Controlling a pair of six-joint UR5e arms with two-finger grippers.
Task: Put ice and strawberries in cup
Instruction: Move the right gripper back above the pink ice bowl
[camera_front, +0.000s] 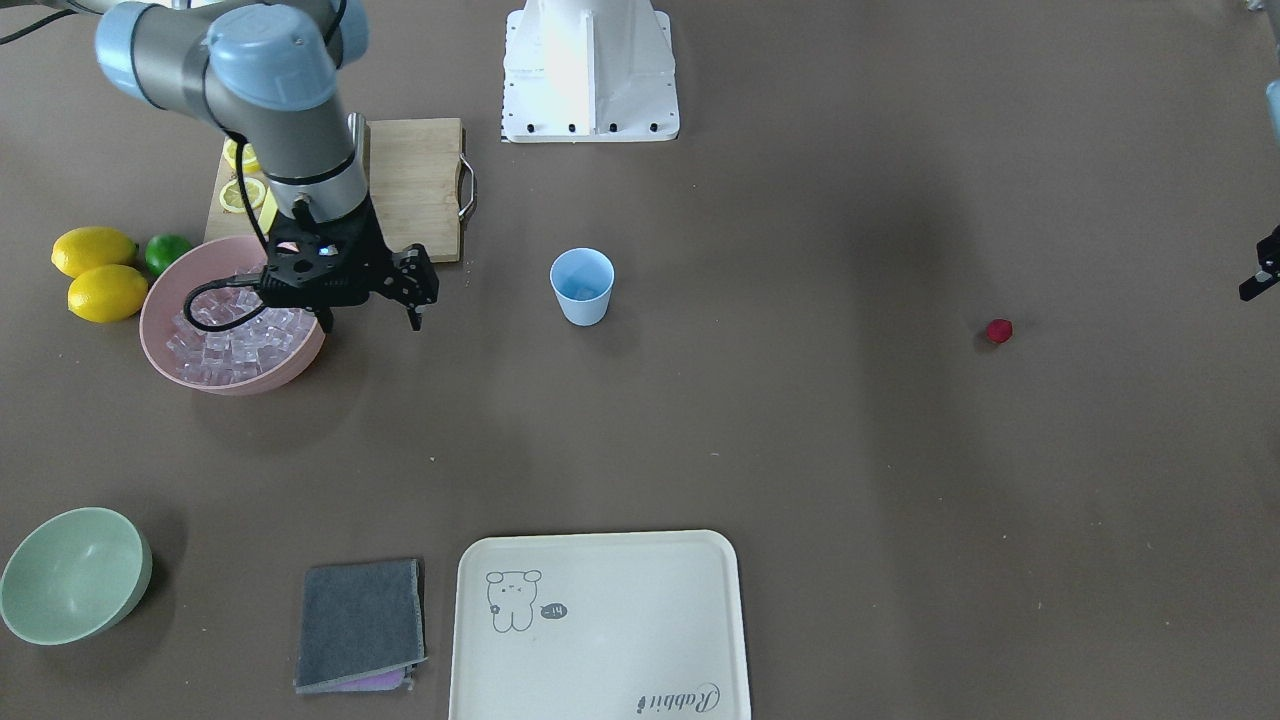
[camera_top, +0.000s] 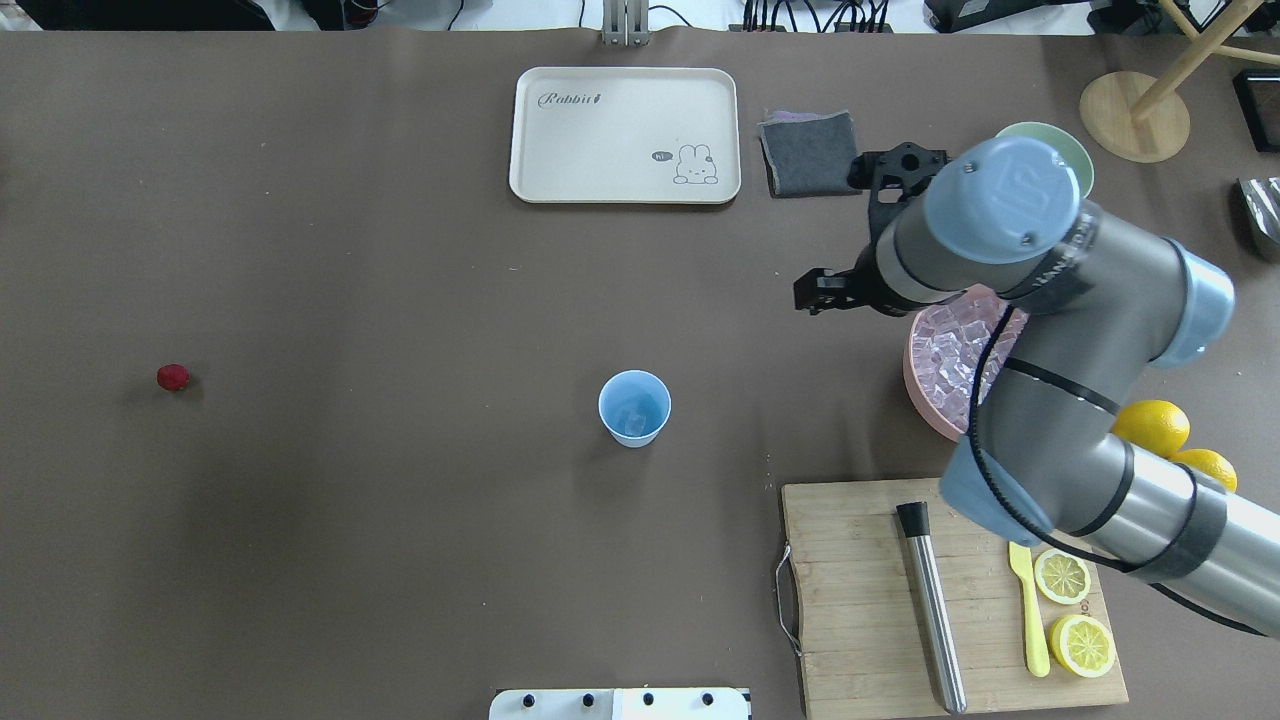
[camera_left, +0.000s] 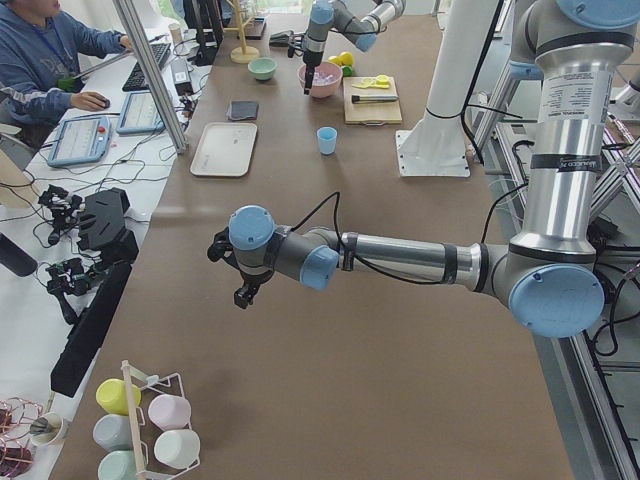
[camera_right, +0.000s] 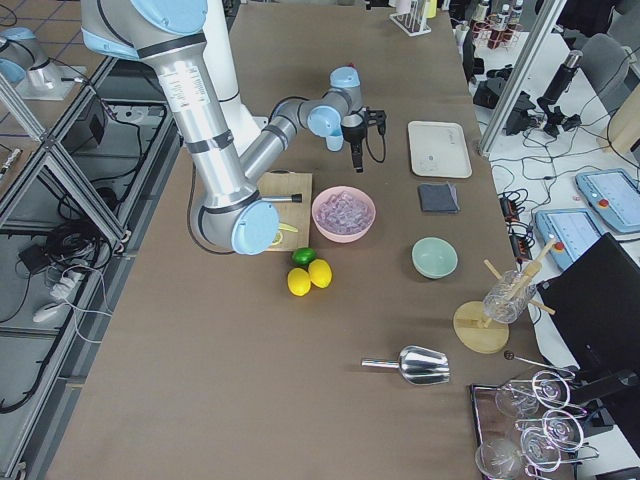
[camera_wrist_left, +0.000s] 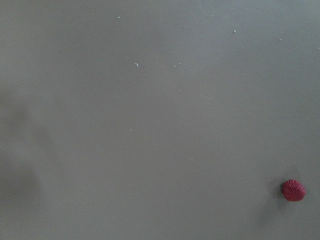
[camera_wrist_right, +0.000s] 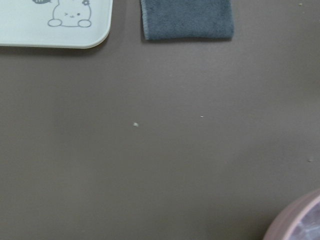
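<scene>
1. The cup (camera_front: 582, 286) stands upright mid-worktop (camera_front: 800, 450). The overhead view shows at least one clear cube on its floor, so I judge the ice step begun and the berry step not yet done
2. Nearest the cup, on its robot-right side, the right pincer (camera_front: 416, 318) hangs over bare worktop between the cup and the pink bowl (camera_front: 255, 385), just beside the bowl's rim. Its fingers point down and are open, carrying no cube
3. Next out on that side, the ice (camera_front: 235, 340) lies heaped in the pink bowl, near the cup but apart from it
4. On the cup's opposite, robot-left side and well apart, the strawberry (camera_front: 999, 331) lies alone on the worktop. It is nearly round, so no long axis should matter to a grasp
5. Farthest from the cup, beyond the strawberry, the left pincer (camera_left: 243, 292) hovers above the worktop, and I cannot tell its state. This arm is much the nearer to the berry. Its wrist view puts the berry in the lower right corner, so the berry lies off to one side, on the pincer's cup side, not beneath it. The pickup likely turns on closing that sideways offset before descending
</scene>
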